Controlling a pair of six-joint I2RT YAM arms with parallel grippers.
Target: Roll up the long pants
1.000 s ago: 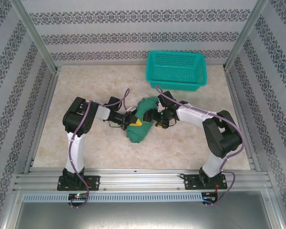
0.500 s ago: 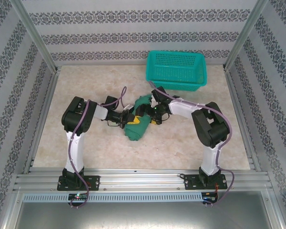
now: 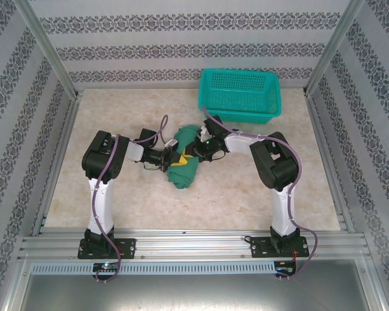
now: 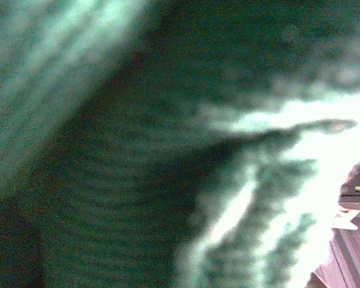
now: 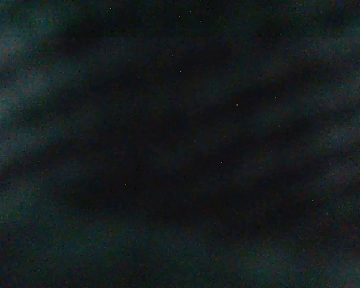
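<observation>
Between the two sets of jaws, in the top view, the long pants (image 3: 183, 168) lie on the desk (image 3: 117, 207) as one compact dark green bundle, with neither leg spread out flat. The left jaws push into the bundle's left flank and the right jaws into the middle of its right flank, so the cloth sits squeezed between them. Both tips are sunk in the folds, and whether either pair is closed on fabric cannot be told from here. A teal basket (image 3: 240, 97) stands beyond the right jaws, close to the bundle's far end.

In the left wrist view, blurred green cloth lies right against the lens, with the bright desk showing past its ragged edge to the right. A dark bit of hardware (image 4: 355, 189) sits at the lower right margin. The left jaws themselves are lost in the cloth, so their state stays unknown.

In the right wrist view, dark fabric covers everything just ahead of the right jaws, and their opening cannot be read either.

Judged from this, most of the gathering looks done, since the garment is a single lump. The lump looks loose and uneven rather than a neat roll. Tightening it, tucking in the loose end and letting go appear to be what remains.
</observation>
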